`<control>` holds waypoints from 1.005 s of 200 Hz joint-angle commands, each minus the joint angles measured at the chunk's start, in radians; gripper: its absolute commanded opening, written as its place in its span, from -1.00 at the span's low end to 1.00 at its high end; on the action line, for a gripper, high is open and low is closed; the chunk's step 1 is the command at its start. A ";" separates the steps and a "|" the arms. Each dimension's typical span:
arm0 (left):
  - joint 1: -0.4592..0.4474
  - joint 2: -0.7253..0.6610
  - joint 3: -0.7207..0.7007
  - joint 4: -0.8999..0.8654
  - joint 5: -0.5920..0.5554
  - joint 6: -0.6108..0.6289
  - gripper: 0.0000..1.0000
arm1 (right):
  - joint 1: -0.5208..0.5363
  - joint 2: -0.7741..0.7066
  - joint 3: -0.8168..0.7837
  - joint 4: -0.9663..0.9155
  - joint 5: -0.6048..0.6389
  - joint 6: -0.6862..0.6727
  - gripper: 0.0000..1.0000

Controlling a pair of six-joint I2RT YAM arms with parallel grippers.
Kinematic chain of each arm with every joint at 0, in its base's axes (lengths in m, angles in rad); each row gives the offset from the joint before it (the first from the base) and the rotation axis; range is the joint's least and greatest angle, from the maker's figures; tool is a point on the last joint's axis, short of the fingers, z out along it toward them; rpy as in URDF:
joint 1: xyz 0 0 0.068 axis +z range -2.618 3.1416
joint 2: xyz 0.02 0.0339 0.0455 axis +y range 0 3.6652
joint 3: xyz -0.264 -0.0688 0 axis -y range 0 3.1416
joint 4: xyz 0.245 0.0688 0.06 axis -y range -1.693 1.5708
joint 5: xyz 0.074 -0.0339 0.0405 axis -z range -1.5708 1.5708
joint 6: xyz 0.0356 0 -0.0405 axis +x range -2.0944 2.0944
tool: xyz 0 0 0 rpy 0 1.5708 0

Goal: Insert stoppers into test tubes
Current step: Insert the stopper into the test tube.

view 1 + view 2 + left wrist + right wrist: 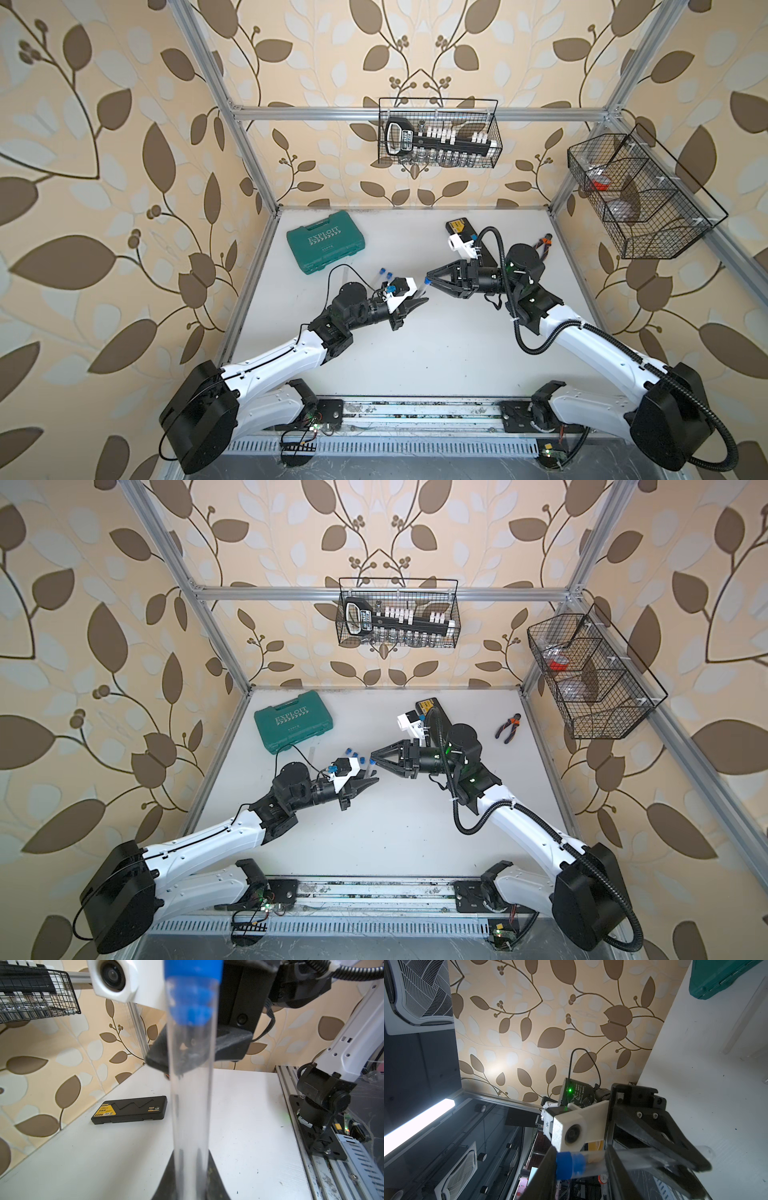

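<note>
Test tube (191,1095) — left gripper (417,303) clamped, stopper (569,1165) inserted

White arm shells (270,361), black joints (353,301), ribbed black hose (532,353), black left pincer (422,300), right pincer (429,277).

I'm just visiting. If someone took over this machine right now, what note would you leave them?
Left end effector: shut on a tube, held above the table.
Right end effector: at the tube's mouth, around a stopper; grip unclear.
That stopper is in the mouth; whether fully seated, can't tell.
Other stoppers and another tube lie on the table.
Left: finish this one, then the rest.
</note>
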 commanded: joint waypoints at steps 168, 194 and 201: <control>-0.022 -0.024 0.277 -0.690 -0.196 -0.127 -1.00 | -0.167 -0.151 0.250 -0.465 -0.014 -0.269 0.84; -0.024 0.062 0.295 -0.838 -0.240 -0.205 -1.00 | -0.222 -0.220 0.237 -0.574 0.090 -0.380 0.92; -0.022 0.087 0.325 -0.899 -0.263 -0.213 -1.00 | -0.238 -0.227 0.240 -0.656 0.138 -0.443 0.91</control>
